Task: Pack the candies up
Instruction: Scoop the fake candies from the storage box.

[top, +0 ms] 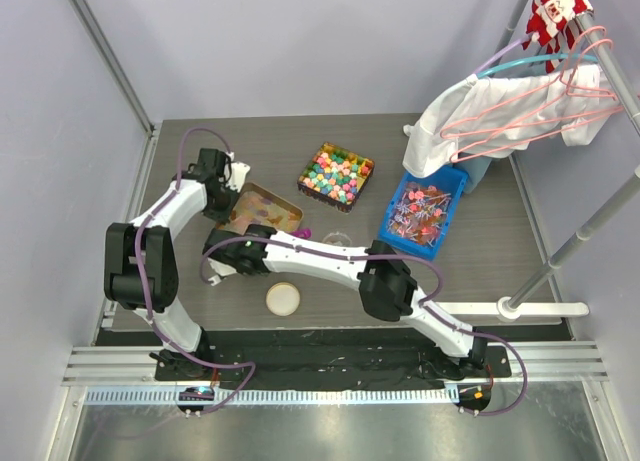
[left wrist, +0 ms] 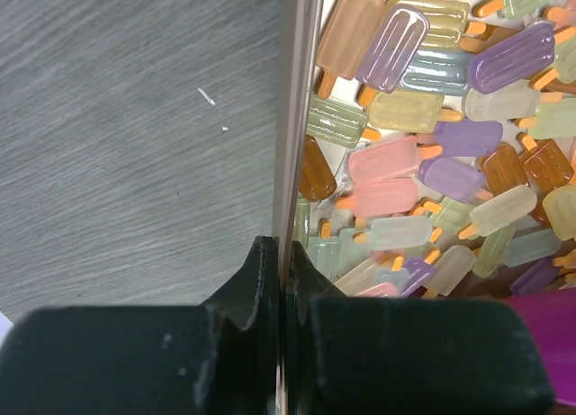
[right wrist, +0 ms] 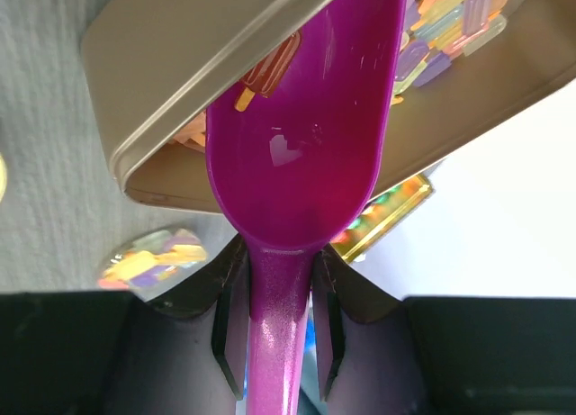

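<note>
Scooping judged underway: tin (left wrist: 295,91) clamped by left claw (left wrist: 281,253), purple scoop (right wrist: 306,145) by right claw (right wrist: 274,271); deeper entry under popsicle candies (left wrist: 423,163) advised.

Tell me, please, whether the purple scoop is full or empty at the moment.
Almost empty: the scoop's bowl is bare and shiny, with one orange popsicle candy at its rim. The right hand grips its handle.

tin (top: 270,206): part hidden under arms | scoop (right wrist: 297,145): handle cut off at bottom edge | candies (left wrist: 423,163): run past top, right edges | round container (right wrist: 148,257): blurred
</note>
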{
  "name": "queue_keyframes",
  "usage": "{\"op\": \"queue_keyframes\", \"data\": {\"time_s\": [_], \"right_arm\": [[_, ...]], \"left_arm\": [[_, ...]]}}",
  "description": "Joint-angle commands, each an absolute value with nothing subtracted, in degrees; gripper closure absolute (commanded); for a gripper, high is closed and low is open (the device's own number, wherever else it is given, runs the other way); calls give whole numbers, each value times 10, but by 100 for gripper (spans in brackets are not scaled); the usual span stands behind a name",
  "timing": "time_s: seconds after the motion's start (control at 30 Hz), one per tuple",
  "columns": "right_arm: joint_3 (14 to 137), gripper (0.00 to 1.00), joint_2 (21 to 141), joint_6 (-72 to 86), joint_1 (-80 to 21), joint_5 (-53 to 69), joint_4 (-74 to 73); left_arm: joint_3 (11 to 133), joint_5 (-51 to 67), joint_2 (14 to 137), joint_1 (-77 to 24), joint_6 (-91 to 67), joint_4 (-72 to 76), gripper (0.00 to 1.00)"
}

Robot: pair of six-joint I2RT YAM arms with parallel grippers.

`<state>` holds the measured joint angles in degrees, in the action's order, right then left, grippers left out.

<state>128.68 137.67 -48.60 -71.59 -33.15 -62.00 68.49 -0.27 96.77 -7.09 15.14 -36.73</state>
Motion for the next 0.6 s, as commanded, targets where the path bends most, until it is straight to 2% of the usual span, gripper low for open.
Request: {"op": "queue_keyframes", "data": {"time_s": [0.0,0.3,0.57], "right_arm": [[1299,99,1379,-447,-732,-211,-650],[1317,99,1372,-322,-695,-185,-611],[1362,99,1365,-275,-624,-85,-614]], "left_arm": [[703,51,923,-69,113,-309,100],[702,52,919,-67,113,-309,100],[701,52,924,-65,113,-310,100]]}}
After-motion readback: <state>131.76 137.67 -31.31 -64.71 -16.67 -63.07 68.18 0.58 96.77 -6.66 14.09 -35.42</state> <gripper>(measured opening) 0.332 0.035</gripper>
